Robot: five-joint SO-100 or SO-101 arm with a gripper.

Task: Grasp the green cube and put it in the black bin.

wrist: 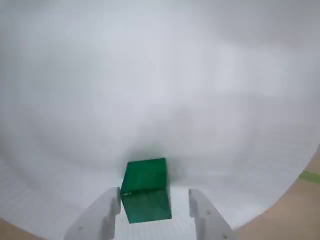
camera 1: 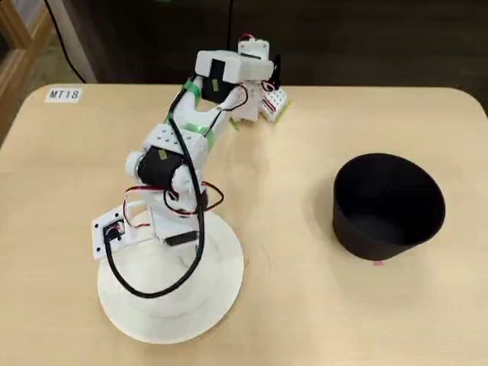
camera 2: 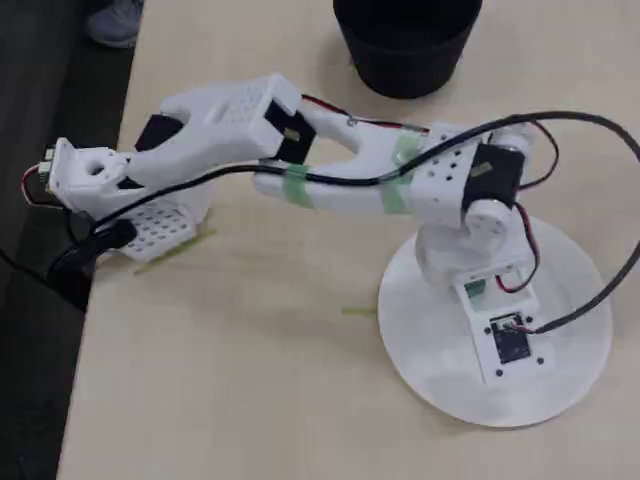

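In the wrist view the green cube sits on a white plate, low in the frame. It lies between the two white fingers of my gripper. The jaws are open; the cube is against the left finger, with a gap to the right one. Both fixed views show the arm stretched low over the white plate, my gripper down near the tabletop. A bit of the cube shows at the gripper in one view. The black bin stands apart from the arm with nothing visible inside.
The arm's gripper is over a round white plate, cables looping over it. A thin green tape strip lies on the tan table beside the plate. A small label is stuck at a table corner. The table edge is close to the arm's base.
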